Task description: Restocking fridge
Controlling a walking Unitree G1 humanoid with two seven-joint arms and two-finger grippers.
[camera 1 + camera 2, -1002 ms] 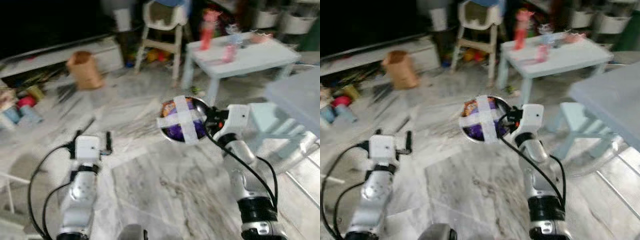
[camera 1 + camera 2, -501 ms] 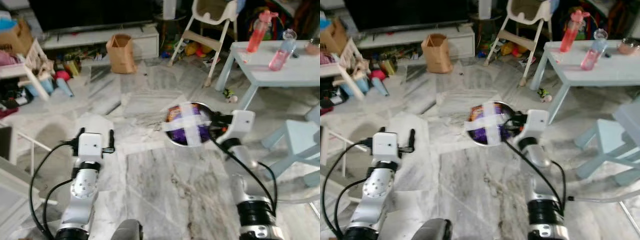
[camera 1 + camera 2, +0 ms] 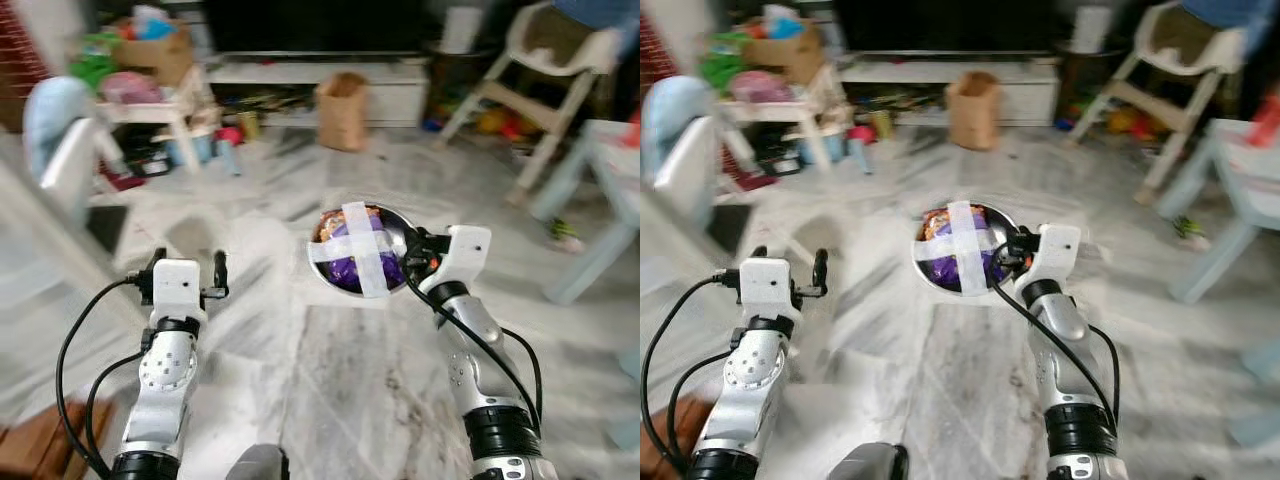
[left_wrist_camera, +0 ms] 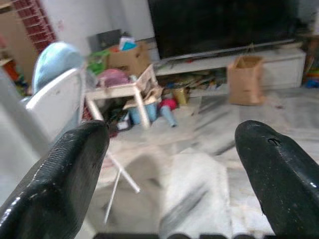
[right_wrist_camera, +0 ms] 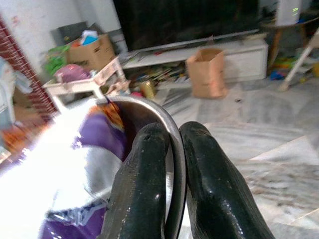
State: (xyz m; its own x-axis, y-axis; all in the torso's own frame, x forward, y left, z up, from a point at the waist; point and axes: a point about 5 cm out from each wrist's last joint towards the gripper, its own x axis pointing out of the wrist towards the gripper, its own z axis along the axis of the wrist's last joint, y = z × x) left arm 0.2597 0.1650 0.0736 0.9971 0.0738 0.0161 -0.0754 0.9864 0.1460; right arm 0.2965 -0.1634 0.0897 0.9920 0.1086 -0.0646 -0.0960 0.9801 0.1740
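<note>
A metal bowl [image 3: 395, 222] hangs in the air before me, sealed with a white tape cross [image 3: 357, 247] over purple and orange packets [image 3: 342, 270]. My right gripper [image 3: 413, 259] is shut on the bowl's rim; in the right wrist view its two black fingers [image 5: 149, 179] pinch the steel rim [image 5: 175, 144], one inside and one outside. My left gripper [image 3: 185, 272] is held out at the left, open, with nothing between its fingers [image 4: 75, 164].
Marble floor lies all around. A brown paper bag [image 3: 343, 110] stands by a low white TV unit [image 3: 320, 75] ahead. A small white table with clutter [image 3: 150, 110] is at the left, a high chair [image 3: 550, 80] and pale blue table legs [image 3: 600, 240] at the right.
The whole picture has swung: the camera has turned left, so the TV unit and left clutter now sit ahead. Both arms keep their pose, the bowl still gripped.
</note>
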